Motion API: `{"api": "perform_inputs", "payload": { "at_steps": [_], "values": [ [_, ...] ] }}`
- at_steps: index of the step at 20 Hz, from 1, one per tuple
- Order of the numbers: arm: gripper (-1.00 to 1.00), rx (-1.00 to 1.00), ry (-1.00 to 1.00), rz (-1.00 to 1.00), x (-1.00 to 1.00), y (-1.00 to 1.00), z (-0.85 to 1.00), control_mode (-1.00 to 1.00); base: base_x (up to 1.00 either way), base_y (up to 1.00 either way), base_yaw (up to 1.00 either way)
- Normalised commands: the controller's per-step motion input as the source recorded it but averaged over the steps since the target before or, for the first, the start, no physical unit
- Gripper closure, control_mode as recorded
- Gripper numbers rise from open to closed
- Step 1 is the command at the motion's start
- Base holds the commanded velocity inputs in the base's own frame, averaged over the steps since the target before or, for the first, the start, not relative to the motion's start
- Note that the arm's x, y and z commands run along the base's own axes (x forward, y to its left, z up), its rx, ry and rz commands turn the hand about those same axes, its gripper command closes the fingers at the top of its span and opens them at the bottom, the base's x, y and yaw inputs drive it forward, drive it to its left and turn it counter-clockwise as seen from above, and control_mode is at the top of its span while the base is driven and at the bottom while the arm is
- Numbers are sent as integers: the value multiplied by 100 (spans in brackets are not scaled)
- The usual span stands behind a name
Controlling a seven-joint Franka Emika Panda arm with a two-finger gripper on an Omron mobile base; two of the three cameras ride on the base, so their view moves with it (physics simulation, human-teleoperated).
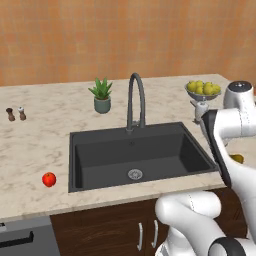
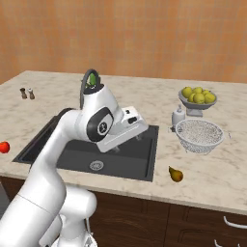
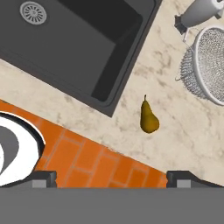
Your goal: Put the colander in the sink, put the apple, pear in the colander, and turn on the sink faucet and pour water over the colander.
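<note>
The speckled colander (image 2: pixel 199 135) sits on the counter right of the dark sink (image 1: pixel 107 160), and part of its rim (image 3: pixel 210 65) shows in the hand view. In front of it, near the counter's edge, lies the pear (image 2: pixel 175 174) (image 3: pixel 148 118). The red apple (image 1: pixel 49 179) rests on the counter left of the sink. Behind the basin stands the gooseneck faucet (image 1: pixel 135 100). My gripper (image 3: pixel 112 178) hovers above the sink's right side, open, with its fingertips (image 3: pixel 43 177) far apart and nothing between them. It looks down on the sink corner and the pear.
A footed bowl of yellow-green fruit (image 2: pixel 197 99) and a small white jar (image 2: pixel 178 117) stand behind the colander. A potted plant (image 1: pixel 102 95) is left of the faucet. Two shakers (image 1: pixel 15 114) stand at the far left. Cabinet doors (image 1: pixel 145 232) are below the counter.
</note>
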Motion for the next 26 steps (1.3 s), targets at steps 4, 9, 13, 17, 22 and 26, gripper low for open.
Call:
{"api": "perform_inputs", "payload": {
  "at_steps": [4, 9, 13, 17, 22, 26],
  "values": [
    [-100, 0, 0, -1, 27, -45, -1, -100, 0, 0, 0],
    [-100, 6, 0, 0, 16, -44, 3, -100, 0, 0, 0],
    [-100, 11, -1, 0, 8, -47, 10, -100, 0, 0, 0],
    [-100, 12, 0, 0, 12, -41, 5, -100, 0, 0, 0],
    [-100, 2, 0, 0, 21, -31, 0, -100, 0, 0, 0],
    [-100, 0, 0, 0, 40, -14, -2, -100, 0, 0, 0]
  ]
}}
